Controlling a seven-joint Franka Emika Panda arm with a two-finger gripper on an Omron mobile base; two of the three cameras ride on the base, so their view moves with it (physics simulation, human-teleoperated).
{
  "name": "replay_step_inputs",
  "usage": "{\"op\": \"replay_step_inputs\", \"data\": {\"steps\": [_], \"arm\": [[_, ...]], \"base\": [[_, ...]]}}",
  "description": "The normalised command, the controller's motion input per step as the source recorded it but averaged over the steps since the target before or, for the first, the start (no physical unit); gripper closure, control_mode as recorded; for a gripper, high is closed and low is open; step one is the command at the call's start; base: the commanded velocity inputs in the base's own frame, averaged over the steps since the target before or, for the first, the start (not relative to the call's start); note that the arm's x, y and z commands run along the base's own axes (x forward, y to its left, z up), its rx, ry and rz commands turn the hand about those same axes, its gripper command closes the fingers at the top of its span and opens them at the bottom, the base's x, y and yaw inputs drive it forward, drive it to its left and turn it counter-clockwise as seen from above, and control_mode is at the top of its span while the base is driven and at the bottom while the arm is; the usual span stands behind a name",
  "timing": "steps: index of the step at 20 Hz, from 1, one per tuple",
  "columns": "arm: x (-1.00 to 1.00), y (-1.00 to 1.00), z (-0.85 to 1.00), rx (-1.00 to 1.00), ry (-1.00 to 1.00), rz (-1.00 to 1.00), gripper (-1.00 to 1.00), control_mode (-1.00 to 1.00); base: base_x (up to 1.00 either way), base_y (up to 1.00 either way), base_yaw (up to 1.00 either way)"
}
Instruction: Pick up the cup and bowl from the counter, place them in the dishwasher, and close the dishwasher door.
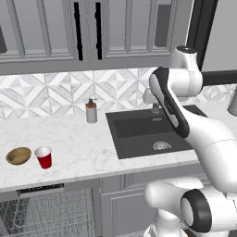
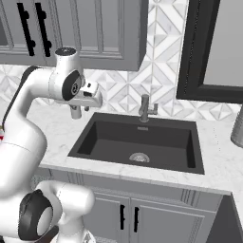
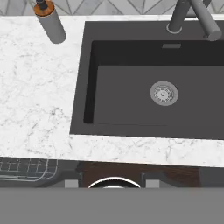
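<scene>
Step in hand, by judgement: reach for cup (image 1: 44, 157), well left of where gripper (image 2: 76, 113) hangs over counter (image 1: 78, 143) by sink (image 1: 148, 132). Best to swing left, come down from above, straddle rim, keep clear of bowl (image 1: 18, 156) sitting just beside it. Cannot tell if fingers released or clenched; nothing visibly held. Cup: red, tapered, white rim, upright near front edge. Bowl: shallow, golden-brown. Dishwasher (image 1: 46, 213) below, wire rack exposed, looks open

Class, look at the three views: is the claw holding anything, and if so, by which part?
Nothing is held. The claw hangs over the sink; the cup and bowl sit untouched on the counter.
</scene>
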Motion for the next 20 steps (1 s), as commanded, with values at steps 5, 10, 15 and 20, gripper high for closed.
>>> {"op": "replay_step_inputs", "data": {"steps": [5, 10, 15, 20], "arm": [[0.02, 0.57, -0.1, 0.02, 0.0, -0.08, -1.0, -1.0], [0.0, 1.0, -0.14, 0.02, 0.07, -0.01, -1.0, -1.0], [0.06, 0.94, -0.08, 0.01, 0.31, 0.21, -1.0, -1.0], [0.1, 1.0, -0.48, 0.0, 0.07, 0.31, -1.0, -1.0]], "base": [[0.0, 0.0, 0.0], [0.0, 0.0, 0.0], [0.0, 0.0, 0.0], [0.0, 0.0, 0.0]]}}
